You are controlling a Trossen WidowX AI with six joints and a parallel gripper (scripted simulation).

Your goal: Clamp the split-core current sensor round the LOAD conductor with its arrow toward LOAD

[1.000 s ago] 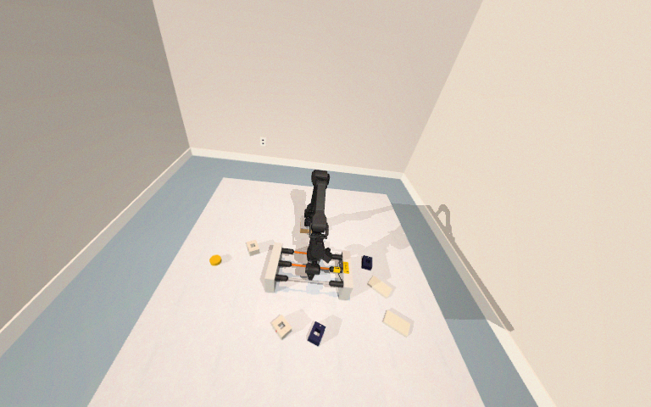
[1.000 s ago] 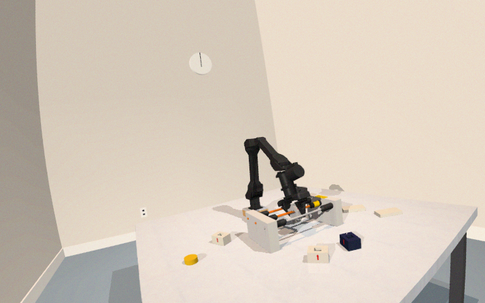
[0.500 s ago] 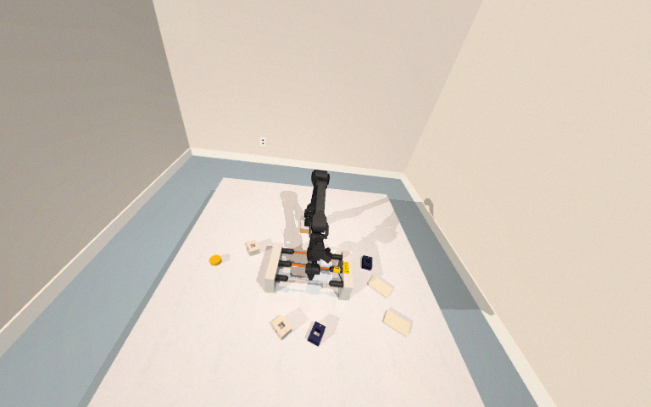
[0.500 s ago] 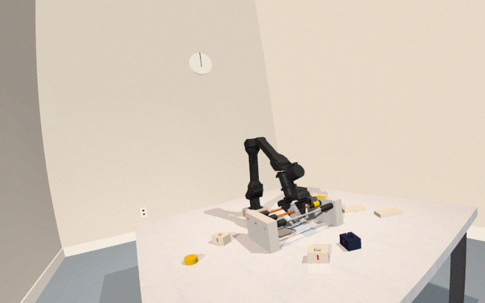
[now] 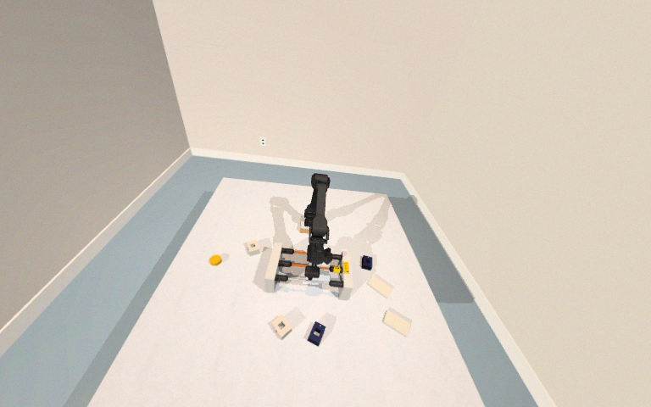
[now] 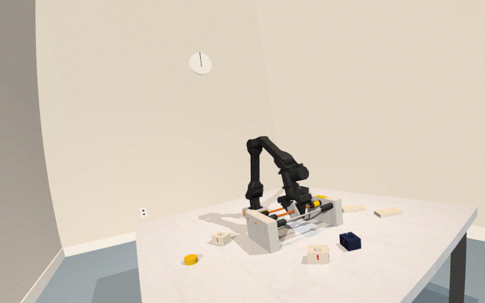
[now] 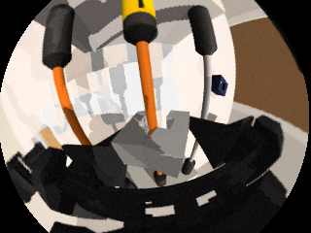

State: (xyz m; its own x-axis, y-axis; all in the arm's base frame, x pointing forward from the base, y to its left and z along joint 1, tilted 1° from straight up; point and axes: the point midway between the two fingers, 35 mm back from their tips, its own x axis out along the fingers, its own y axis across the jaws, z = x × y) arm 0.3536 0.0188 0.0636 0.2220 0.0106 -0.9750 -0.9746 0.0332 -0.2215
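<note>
The grey split-core sensor (image 7: 167,150) (image 6: 293,210) sits between the fingers of my gripper (image 7: 159,122) (image 6: 294,209), which is shut on it with the fingers wide apart. The middle orange conductor (image 7: 147,87) (image 5: 297,264) (image 6: 285,214) has a yellow band (image 7: 138,7) (image 5: 336,270) (image 6: 316,203) near one end. It runs into the sensor between two grey parts and shows again beyond it. A gap shows between these parts at their upper edge in the wrist view. The arrow is not visible, and I cannot tell whether the sensor is latched. A yellow marker (image 5: 345,267) (image 6: 321,196) sits on the end block; its lettering is unreadable.
Another orange conductor (image 7: 61,89) and a grey one (image 7: 206,87) flank the middle one, between two end blocks (image 5: 273,273) (image 5: 345,286). Cream blocks (image 5: 253,249) (image 6: 317,257), navy blocks (image 5: 367,262) (image 6: 350,242), a yellow disc (image 5: 214,259) and two cream slabs (image 5: 380,286) (image 5: 397,322) stand around.
</note>
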